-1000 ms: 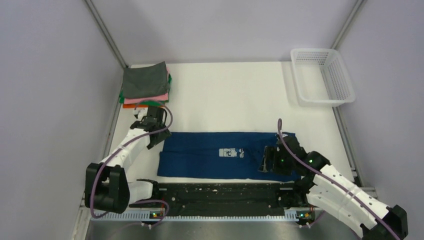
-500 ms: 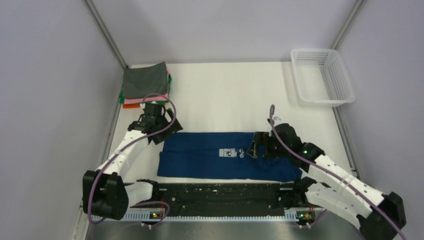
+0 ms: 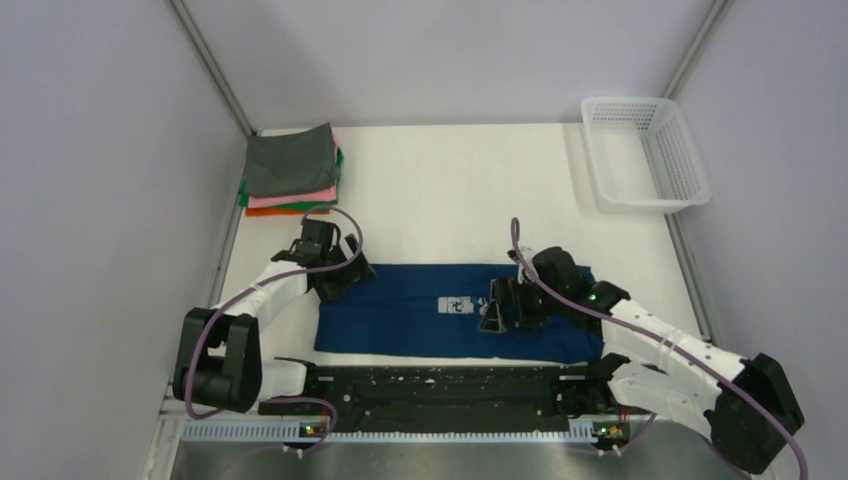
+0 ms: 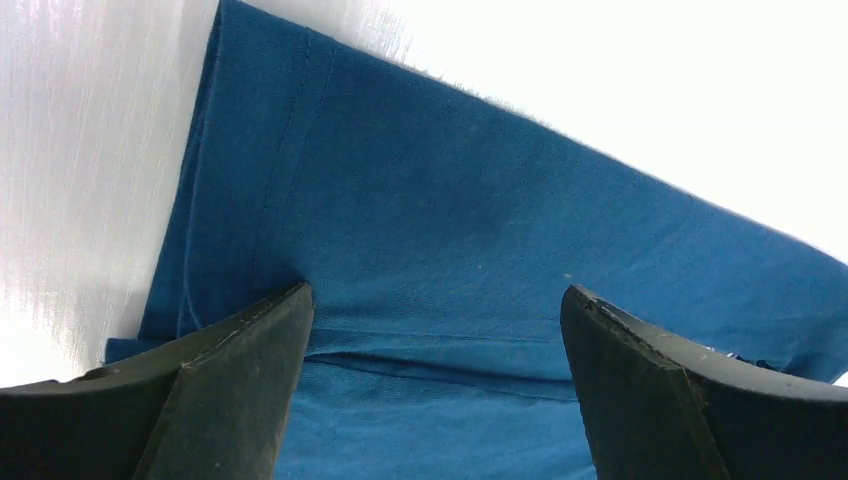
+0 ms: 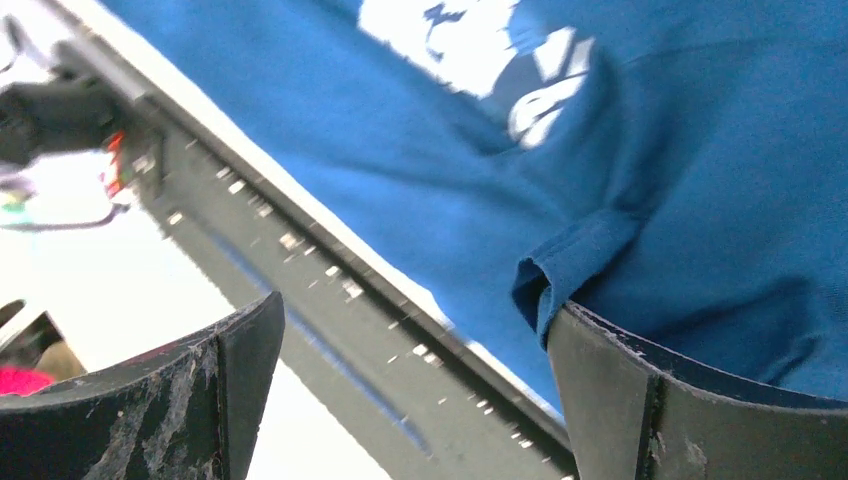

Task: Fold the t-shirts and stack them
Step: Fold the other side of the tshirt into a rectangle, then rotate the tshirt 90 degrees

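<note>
The navy blue t-shirt [image 3: 400,310] lies flat as a long strip across the near part of the table, its small white print [image 3: 460,306] facing up. My left gripper [image 3: 347,280] is open over the shirt's left end; in the left wrist view the blue cloth [image 4: 430,200] fills the gap between the fingers [image 4: 230,390]. My right gripper [image 3: 495,312] is open over the shirt's middle, beside the print [image 5: 470,50]. A folded cloth edge [image 5: 565,265] touches its right finger [image 5: 640,400]. The folded grey tee [image 3: 290,160] tops the pink [image 3: 300,198], green and orange [image 3: 270,212] ones at the back left.
A white mesh basket [image 3: 693,190] stands at the back right. A black rail [image 3: 440,385] runs along the near table edge, just in front of the shirt, and shows in the right wrist view [image 5: 330,300]. Grey walls close in both sides.
My left gripper has moved right, onto the shirt's left end. My right gripper has moved left along the shirt from its right end to beside the print.
</note>
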Controlling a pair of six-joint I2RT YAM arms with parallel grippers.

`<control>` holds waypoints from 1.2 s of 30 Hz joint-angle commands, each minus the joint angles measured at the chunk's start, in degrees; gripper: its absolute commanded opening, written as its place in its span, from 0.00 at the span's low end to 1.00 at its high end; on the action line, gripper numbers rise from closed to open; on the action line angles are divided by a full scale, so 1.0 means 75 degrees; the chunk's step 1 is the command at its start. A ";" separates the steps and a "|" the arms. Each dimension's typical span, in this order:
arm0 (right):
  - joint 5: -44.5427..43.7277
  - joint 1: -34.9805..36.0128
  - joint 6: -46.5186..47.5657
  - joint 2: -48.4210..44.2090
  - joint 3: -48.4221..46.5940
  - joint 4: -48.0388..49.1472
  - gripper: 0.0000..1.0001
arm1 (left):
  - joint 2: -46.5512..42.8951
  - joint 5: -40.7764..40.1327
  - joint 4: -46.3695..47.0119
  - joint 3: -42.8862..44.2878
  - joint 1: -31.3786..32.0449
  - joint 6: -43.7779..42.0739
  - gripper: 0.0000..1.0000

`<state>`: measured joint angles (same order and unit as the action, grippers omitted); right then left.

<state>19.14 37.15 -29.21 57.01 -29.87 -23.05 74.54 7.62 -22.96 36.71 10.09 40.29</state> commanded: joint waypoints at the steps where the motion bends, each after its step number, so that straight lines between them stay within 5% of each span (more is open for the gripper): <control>1: 0.1730 0.0332 -0.0580 -0.1194 0.0263 -0.0373 0.99 | 0.0155 -0.0512 0.0133 -0.0021 0.0004 -0.0097 0.99; 7: 0.2179 0.0381 -0.0382 -0.1861 0.0599 -0.1403 0.99 | -0.0047 -0.0919 -0.0232 0.0200 0.0003 -0.0114 0.99; 16: -0.0581 0.0385 -0.0213 -0.1994 -0.0444 -0.1381 0.99 | -0.0621 -0.0659 -0.0560 0.0450 0.0014 -0.0090 0.99; 25: -0.2857 0.0375 -0.0885 0.0338 -0.0921 -0.0353 0.99 | -0.0557 -0.0103 -0.0091 0.0443 0.0381 0.0114 0.99; 36: -0.3430 -0.0137 -0.1270 0.2635 -0.0910 0.0618 0.99 | 0.0408 -0.0093 0.0347 0.0020 0.0694 0.0178 0.99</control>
<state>-4.27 38.72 -36.99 73.67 -37.17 -22.11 76.55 7.05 -22.70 38.41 15.22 40.84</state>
